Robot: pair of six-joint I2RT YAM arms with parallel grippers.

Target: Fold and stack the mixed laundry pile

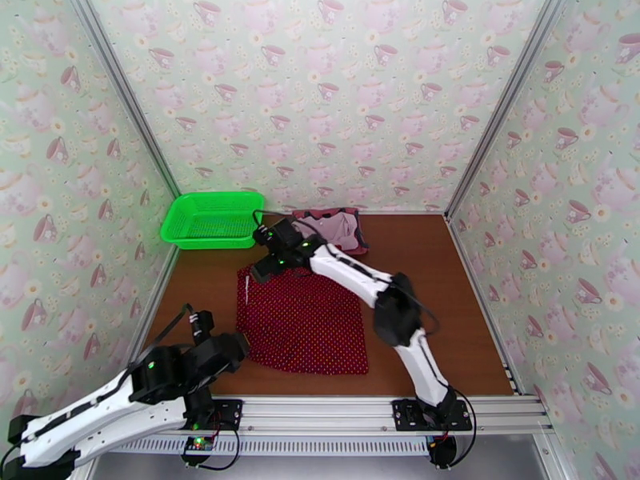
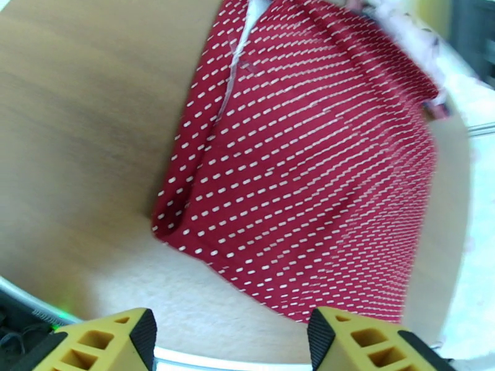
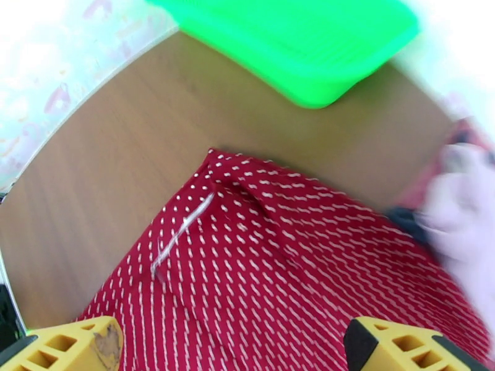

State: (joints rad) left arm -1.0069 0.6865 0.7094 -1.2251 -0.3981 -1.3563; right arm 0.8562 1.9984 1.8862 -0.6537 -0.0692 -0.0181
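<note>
Green basket (image 1: 212,219) sits upper left; right arm (image 1: 352,274) overlaps dotted cloth (image 1: 304,320) and pink garments (image 1: 342,226). Left gripper (image 2: 232,329), right gripper (image 3: 234,344): claws apart, empty.

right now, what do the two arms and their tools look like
The left arm and right arm have white links, black joint housings, small green lights and looping black cables. The left tool and right tool have chunky yellow fingers with moulded cut-outs and black inner faces.

The dark-red white-dotted cloth (image 1: 308,326) lies spread nearly flat, its left edge turned over in a narrow strip. Just beyond its far edge, a pale mauve-pink piece (image 1: 334,228) lies crumpled on the dusty-red tank top (image 1: 359,230).
</note>
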